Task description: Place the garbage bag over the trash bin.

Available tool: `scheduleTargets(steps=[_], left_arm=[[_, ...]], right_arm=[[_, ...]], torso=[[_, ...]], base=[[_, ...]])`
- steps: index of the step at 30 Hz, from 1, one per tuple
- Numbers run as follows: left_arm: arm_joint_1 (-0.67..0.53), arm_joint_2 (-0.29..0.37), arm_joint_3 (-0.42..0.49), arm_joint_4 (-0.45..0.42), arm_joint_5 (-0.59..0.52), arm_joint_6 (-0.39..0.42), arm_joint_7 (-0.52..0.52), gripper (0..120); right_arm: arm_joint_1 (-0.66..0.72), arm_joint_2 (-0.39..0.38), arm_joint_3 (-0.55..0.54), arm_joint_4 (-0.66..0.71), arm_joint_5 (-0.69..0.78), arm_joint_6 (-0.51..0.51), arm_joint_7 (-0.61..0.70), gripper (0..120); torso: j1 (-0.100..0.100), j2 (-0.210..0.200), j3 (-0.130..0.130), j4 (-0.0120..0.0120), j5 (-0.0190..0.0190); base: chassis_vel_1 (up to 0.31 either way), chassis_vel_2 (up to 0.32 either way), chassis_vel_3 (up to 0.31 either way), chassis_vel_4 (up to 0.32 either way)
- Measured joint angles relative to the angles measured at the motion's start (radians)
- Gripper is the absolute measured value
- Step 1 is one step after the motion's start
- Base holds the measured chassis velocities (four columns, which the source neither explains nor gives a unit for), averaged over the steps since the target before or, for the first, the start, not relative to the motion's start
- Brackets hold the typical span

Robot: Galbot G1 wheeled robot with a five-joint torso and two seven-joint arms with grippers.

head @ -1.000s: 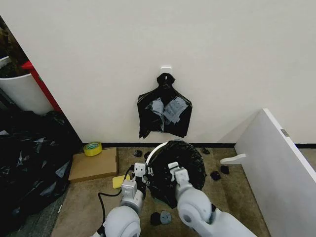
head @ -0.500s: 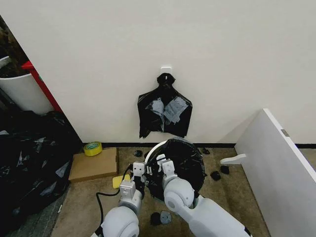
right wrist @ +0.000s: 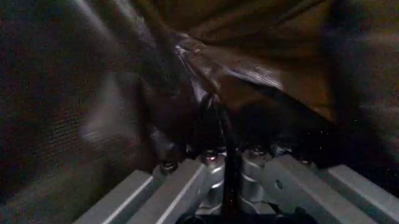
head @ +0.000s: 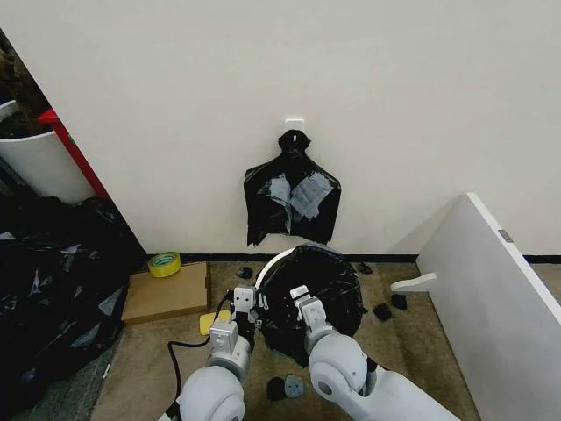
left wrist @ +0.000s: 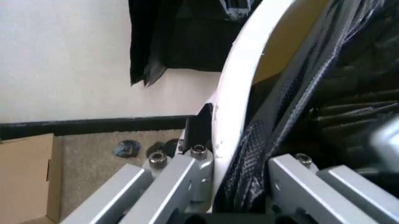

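At lower centre of the head view, the garbage bag [head: 316, 281] is covering most of the trash bin [head: 270, 266]. The left gripper [left wrist: 240, 184] is straddling the rim with film, the right gripper [right wrist: 221, 154] is pinching film — better stretching it evenly outward.

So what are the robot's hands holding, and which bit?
The left gripper straddles the trash bin rim along with the garbage bag edge. The right gripper pinches a fold of the bag.
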Motion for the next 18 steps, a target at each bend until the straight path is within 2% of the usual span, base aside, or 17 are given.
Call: scheduleTargets(steps=[11, 18], left_arm=[[0.013, 0.008, -0.001, -0.028, -0.004, 0.0, 0.014, 1], [0.011, 0.01, -0.008, -0.025, -0.005, -0.004, 0.017, 1]], right_arm=[[0.108, 0.084, -0.028, -0.171, 0.003, 0.029, 0.004, 0], [0.088, 0.056, -0.03, -0.101, 0.004, 0.032, -0.002, 0]], torso=[[0.0, 0.0, 0.0, 0.0, -0.0001], [0.0, 0.0, 0.0, -0.0003, -0.0002]], base=[[0.0, 0.0, 0.0, 0.0], [0.0, 0.0, 0.0, 0.0]])
